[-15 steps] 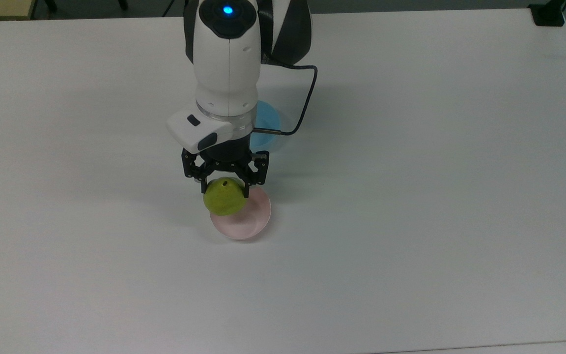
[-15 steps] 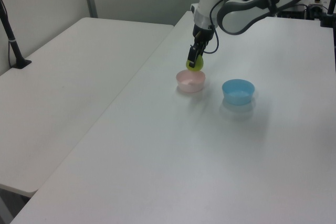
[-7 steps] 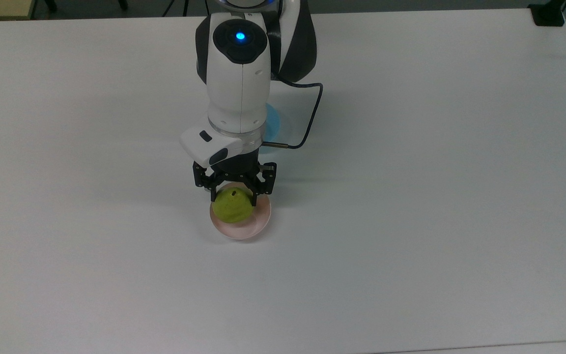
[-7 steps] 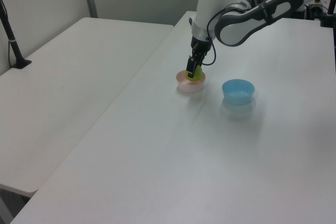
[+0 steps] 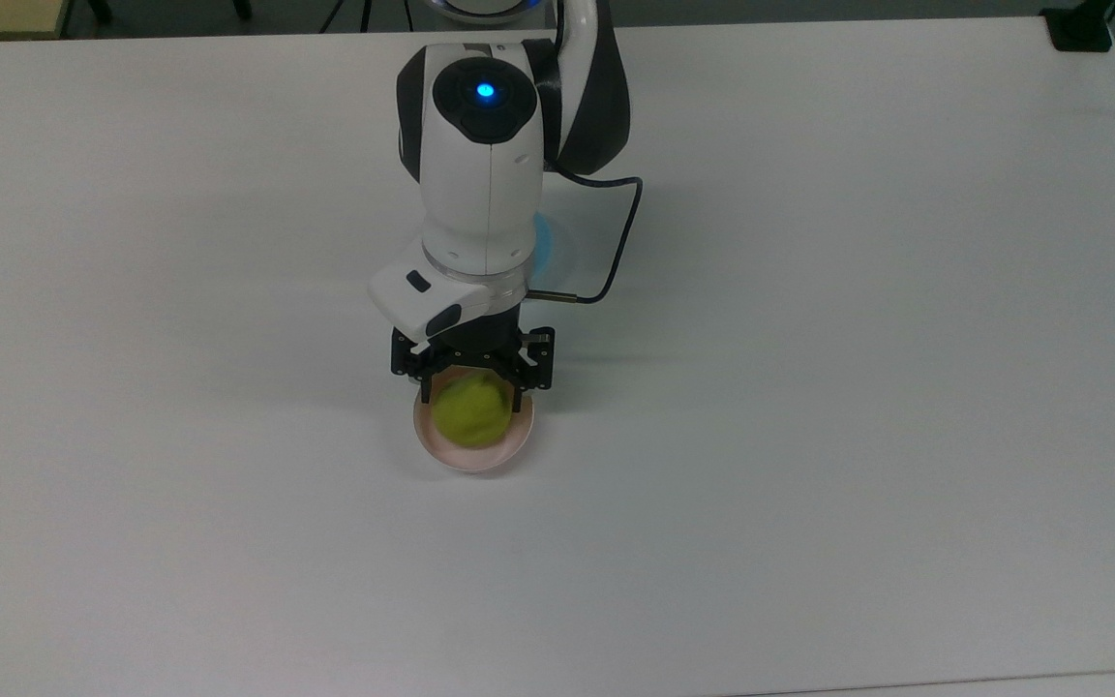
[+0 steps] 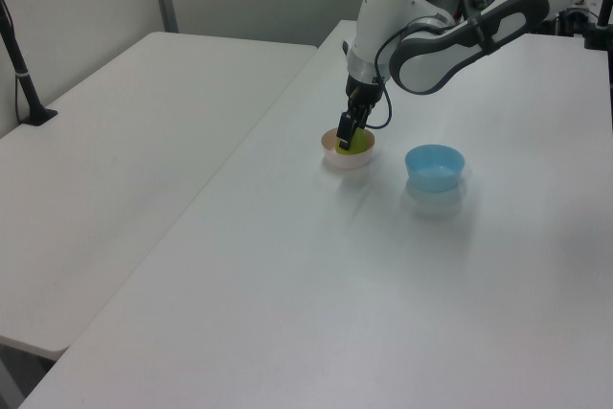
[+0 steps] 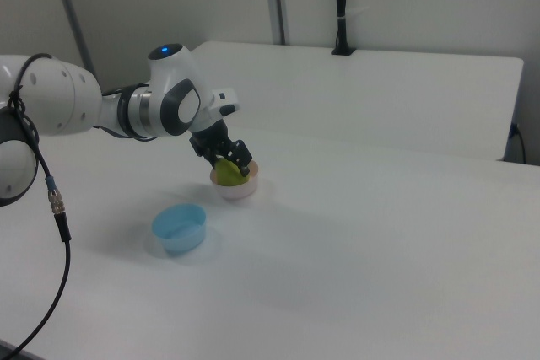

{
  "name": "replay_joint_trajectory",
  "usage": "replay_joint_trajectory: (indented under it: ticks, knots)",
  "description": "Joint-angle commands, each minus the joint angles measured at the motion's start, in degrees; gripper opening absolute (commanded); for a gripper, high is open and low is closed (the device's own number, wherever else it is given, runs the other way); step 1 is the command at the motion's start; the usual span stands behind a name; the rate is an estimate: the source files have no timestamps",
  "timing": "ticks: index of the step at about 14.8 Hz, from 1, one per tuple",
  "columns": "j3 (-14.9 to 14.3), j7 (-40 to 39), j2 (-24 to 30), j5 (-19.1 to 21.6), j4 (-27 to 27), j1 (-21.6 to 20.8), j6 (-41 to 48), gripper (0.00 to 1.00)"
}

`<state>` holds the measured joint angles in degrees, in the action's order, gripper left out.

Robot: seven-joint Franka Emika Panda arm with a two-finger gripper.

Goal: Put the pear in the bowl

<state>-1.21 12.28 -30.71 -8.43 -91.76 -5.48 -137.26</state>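
Gripper (image 5: 472, 392) releasing pear (image 5: 470, 411) inside pink bowl (image 5: 473, 453), toward its 12 o'clock rim. Risk: the fingers catch that rim on withdrawal, tipping the bowl.

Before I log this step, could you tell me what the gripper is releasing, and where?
The gripper is releasing the pear, jaws either side, inside the pink bowl.
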Motion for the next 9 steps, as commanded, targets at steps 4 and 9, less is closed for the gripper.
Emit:
replay_joint_trajectory:
  ticks: [4,9]
  knots:
    - [-0.37,1.7,6.0,-0.71,0.09,-0.85,3.83,1.0]
    - [-0.28,1.78,13.82,-0.45,0.09,-1.12,16.12,1.0]
